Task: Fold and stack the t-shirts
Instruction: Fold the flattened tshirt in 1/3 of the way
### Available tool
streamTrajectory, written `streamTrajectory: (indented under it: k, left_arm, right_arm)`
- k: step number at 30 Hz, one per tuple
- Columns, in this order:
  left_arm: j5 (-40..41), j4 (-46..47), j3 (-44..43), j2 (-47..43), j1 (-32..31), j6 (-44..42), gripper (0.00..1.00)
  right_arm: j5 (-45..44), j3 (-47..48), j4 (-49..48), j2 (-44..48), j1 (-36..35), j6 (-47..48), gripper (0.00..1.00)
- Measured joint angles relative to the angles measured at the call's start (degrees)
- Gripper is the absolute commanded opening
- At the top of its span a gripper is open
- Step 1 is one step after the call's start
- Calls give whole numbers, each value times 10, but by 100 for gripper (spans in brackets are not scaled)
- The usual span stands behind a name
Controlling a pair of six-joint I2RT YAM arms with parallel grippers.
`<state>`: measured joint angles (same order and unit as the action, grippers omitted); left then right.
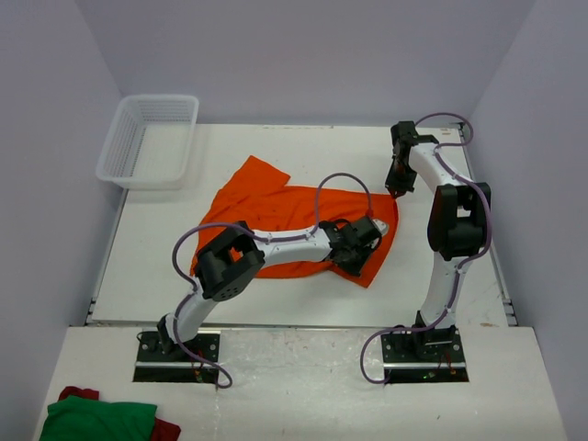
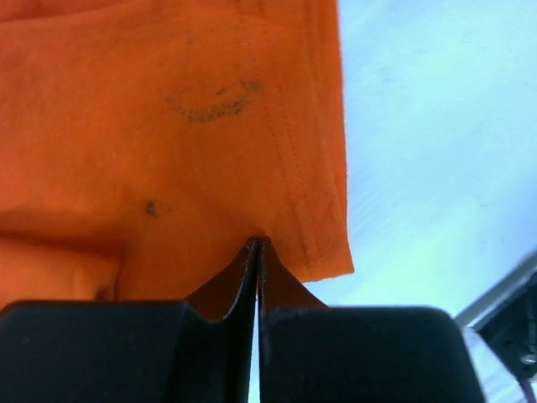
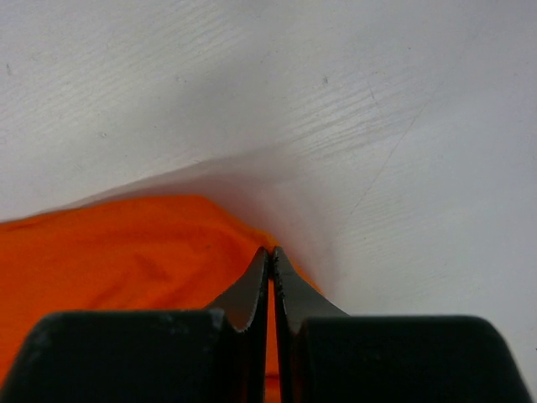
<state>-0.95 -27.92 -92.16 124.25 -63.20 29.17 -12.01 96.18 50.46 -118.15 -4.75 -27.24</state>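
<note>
A plain bright orange fabric t-shirt [image 1: 266, 197] lies rumpled and unfolded on the white bench [image 1: 303, 147]. Dark smudges mark one stitched hem.

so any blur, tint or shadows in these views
top external: even soft light, sharp, barely any shadows; left wrist: table tinted blue, shirt stitching sharp, fingers dark and soft; right wrist: grey shadow on table beside the shirt
</note>
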Motion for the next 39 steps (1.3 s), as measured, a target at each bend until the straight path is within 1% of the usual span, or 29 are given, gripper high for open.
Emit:
streamTrajectory:
  k: [5,17,21,32,39]
  left_arm:
    - [-48,38,-10,16,-14,2,0]
    - [-171,142,-14,52,-14,2,0]
    - [-205,168,-32,73,-14,2,0]
    - [-244,193,-85,119,-13,2,0]
    - [-242,198,-94,126,-13,-3,0]
  right_arm:
    - [0,11,4,-5,0,5,0]
    - [0,38,17,-17,0,25,0]
    - [0,54,25,-25,2,34,0]
    - [-5,103,48,-57,18,56,0]
    - [-5,116,53,-63,18,69,0]
